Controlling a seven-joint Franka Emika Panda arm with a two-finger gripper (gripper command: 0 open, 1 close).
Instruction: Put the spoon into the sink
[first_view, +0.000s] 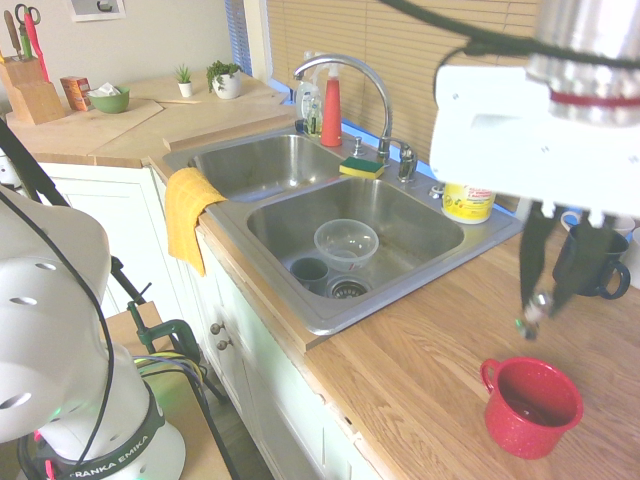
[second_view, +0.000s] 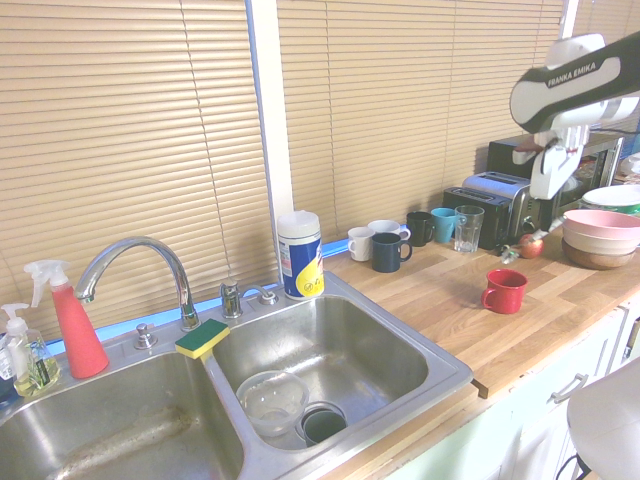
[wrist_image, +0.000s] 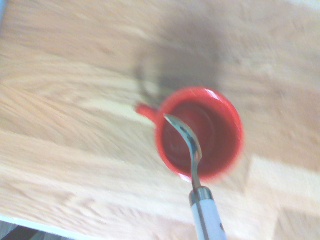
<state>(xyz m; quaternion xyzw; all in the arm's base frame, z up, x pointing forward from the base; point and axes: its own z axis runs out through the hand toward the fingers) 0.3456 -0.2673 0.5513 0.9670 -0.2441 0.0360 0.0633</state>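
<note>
Stainless steel, the double-basin sink (first_view: 400, 262) is the largest thing in play and lies well off to one side of the claw (first_view: 545, 305): toward the picture's left in the first exterior view, left and nearer the camera in the second. Its near basin already holds a clear bowl (first_view: 346, 243) and a dark cup (first_view: 309, 270) beside the drain, and a faucet (first_view: 350, 75) arches over the divider. Between sink and claw runs a stretch of wooden worktop (first_view: 430, 370). Almost directly below the claw, on that worktop, stands a red mug (first_view: 530, 405), with clear air between its rim and the claw. The claw points straight down, pinched shut on the pale handle of the spoon (wrist_image: 192, 160). The spoon hangs below the fingers with its long axis tilted off the vertical; in the wrist view its bowl end reaches out over the mug's mouth. It looks clear of the mug. My judgement: the coming move is a level carry across the worktop toward the near basin, and the spoon's downward reach matters, since its tip must pass over the sink's rim.
</note>
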